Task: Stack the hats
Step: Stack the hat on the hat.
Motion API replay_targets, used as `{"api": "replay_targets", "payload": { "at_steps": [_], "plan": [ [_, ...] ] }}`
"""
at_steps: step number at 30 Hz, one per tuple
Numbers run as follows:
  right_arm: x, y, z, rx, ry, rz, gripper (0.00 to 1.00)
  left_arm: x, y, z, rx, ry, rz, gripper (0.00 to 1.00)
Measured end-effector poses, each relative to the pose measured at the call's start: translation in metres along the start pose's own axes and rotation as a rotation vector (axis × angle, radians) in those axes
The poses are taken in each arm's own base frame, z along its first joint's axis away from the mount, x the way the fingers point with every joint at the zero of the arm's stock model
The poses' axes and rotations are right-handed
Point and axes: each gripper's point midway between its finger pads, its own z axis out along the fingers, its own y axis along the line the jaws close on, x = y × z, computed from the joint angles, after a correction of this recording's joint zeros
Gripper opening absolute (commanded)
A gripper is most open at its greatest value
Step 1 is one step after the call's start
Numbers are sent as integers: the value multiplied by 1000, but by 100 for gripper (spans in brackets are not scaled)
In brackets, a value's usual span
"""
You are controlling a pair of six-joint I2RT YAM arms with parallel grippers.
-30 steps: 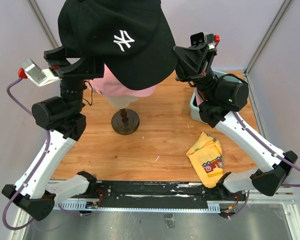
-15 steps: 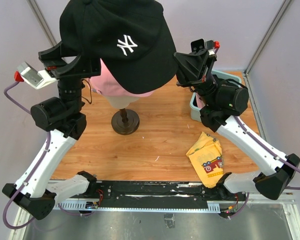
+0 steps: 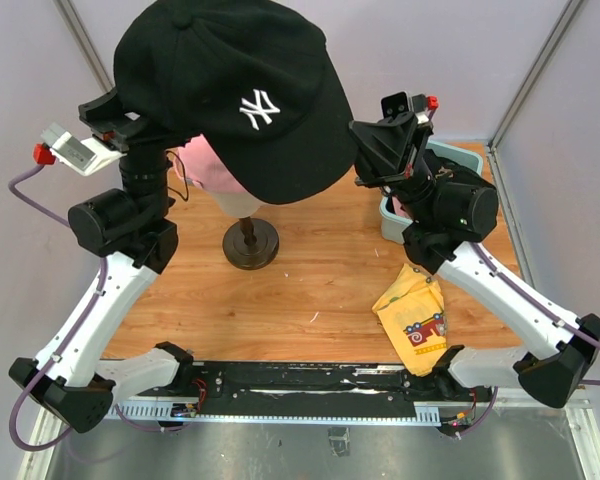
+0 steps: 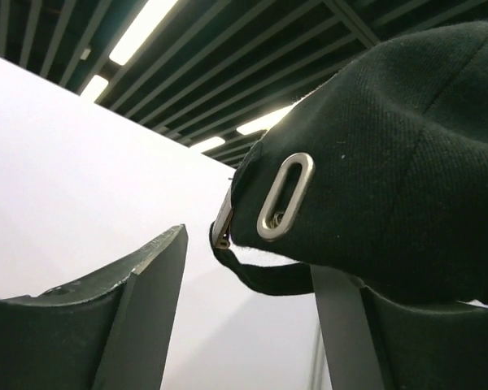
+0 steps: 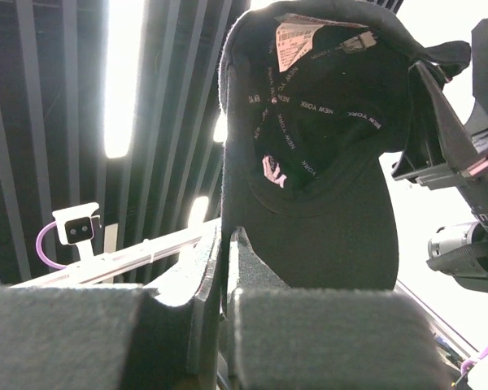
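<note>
The black cap [image 3: 230,90] hangs over the pink cap [image 3: 212,165] on the dummy head [image 3: 242,203], apparently to go on top. The right claw [image 5: 225,260] pinches its brim; the left claw [image 4: 248,260] gapes around the rear strap [image 4: 268,280], likely steadying.

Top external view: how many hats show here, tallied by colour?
Black hat: 1
Pink hat: 1
Total: 2 hats in view. The inside of the bin is mostly hidden, so any hats in there cannot be counted.
</note>
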Motion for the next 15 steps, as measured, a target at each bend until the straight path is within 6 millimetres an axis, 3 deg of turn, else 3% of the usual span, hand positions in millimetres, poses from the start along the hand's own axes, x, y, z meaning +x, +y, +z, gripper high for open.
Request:
{"api": "replay_targets", "payload": {
  "at_steps": [3, 7, 8, 12, 15],
  "plan": [
    [1, -2, -10, 13, -13, 6, 1, -5, 0, 2, 3, -14, 34, 37],
    [1, -3, -20, 19, -30, 17, 1, -11, -2, 4, 16, -27, 72, 16],
    [0, -6, -22, 20, -37, 29, 1, -18, -5, 5, 29, -38, 94, 1],
    [-8, -5, -23, 15, -53, 33, 1, -25, -8, 4, 35, -43, 110, 1],
    [-25, -7, -24, 9, -81, 21, 5, -29, -9, 3, 36, -36, 126, 1]
  ]
}}
